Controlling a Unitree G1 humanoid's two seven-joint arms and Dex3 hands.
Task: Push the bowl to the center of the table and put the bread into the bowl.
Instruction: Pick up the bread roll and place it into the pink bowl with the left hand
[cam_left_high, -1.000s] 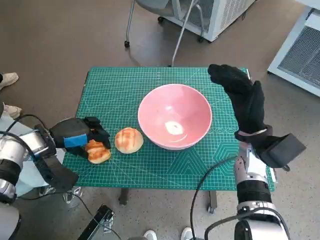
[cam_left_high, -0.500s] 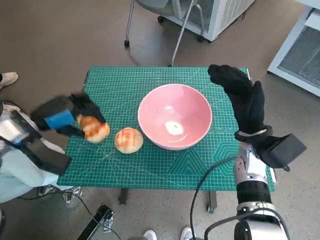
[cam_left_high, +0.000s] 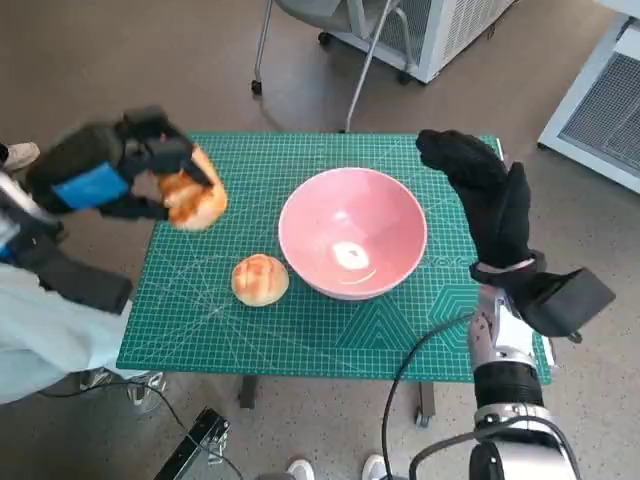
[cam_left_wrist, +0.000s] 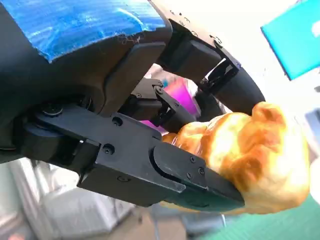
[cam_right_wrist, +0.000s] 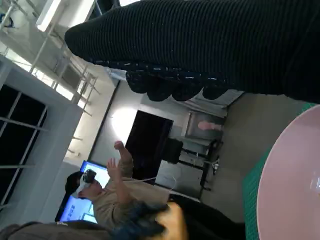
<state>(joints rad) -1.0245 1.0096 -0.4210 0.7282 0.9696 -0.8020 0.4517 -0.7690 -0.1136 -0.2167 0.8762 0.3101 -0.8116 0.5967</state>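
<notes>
Counted: one bowl (cam_left_high: 352, 246); two bread rolls, one raised (cam_left_high: 195, 201), one lower left of centre (cam_left_high: 260, 279); apparently one chair (cam_left_high: 330, 30), mostly cropped.

bread (cam_left_high: 260, 279) on table (cam_left_high: 300, 335), left of bowl (cam_left_high: 352, 246)

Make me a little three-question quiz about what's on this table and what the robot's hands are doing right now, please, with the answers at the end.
1. True or false: the left hand holds a bread roll up off the green mat.
2. Where is the second bread roll?
A. inside the pink bowl
B. on the mat, just beside the bowl
C. in the right hand
3. Fill in: the gloved right hand stands beside the bowl holding ____.

Key:
1. True. The left wrist view shows the fingers closed around the roll.
2. B.
3. Nothing; it looks open, and the bowl holds no bread yet.
</notes>
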